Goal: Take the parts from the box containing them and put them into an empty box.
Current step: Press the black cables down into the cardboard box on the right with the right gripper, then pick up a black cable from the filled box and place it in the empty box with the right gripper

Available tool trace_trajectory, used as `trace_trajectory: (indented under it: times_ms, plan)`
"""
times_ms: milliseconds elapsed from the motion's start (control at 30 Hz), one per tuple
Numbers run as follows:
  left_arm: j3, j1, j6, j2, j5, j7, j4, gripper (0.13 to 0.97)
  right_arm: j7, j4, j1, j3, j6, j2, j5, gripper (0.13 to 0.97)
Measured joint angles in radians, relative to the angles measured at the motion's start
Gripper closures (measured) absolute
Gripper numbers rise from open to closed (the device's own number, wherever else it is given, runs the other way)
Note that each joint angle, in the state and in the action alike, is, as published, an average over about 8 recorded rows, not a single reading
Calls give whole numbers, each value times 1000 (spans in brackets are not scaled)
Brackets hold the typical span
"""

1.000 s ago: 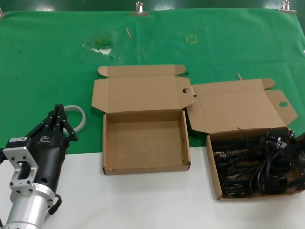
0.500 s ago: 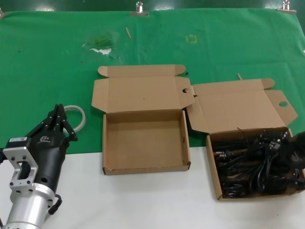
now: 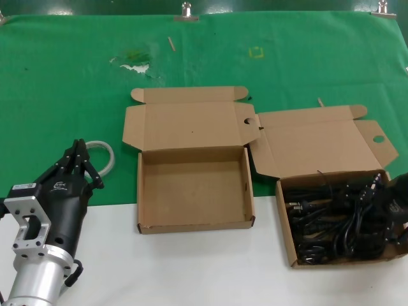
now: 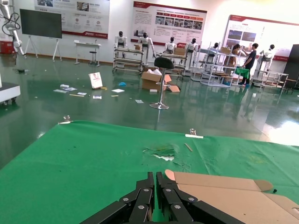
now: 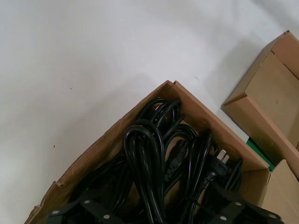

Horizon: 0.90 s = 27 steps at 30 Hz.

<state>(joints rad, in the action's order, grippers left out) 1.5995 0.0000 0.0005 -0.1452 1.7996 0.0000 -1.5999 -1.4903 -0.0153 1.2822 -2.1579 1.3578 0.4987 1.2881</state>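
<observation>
The box containing the parts stands open at the front right, full of black power cords. My right gripper is down over its right end. In the right wrist view the right gripper is open, its fingers spread wide on either side of a looped cord inside the box wall. The empty box stands open in the middle, and a corner of it shows in the right wrist view. My left gripper is parked at the front left, shut and empty.
A grey cable loop lies on the green cloth beside the left gripper. The front of the table is white. Both box lids lie flat toward the back. Metal clips hold the cloth's far edge.
My right gripper has come in from the right edge and lowered onto the cords in the right box. The left arm and both boxes have not moved.
</observation>
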Motion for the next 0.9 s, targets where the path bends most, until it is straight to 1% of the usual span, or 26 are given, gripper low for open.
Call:
trace_trajectory:
  times_ms: [267,300,567,700,900]
  plan:
    - [0,0,0,0,0,0,0,941,1,0,5,3,-1,-1,-5,471]
    - [0,0,0,0,0,0,0,941,2,0,5,3,-2,-1,-5,471]
    - [0,0,0,0,0,0,0,941,10,0,15,6,-5,-4,-8,687]
    - [0,0,0,0,0,0,0,941,14,1,19,5,-5,-4,-11,687]
    - [0,0,0,0,0,0,0,941,20,1,22,5,-7,-3,-15,804]
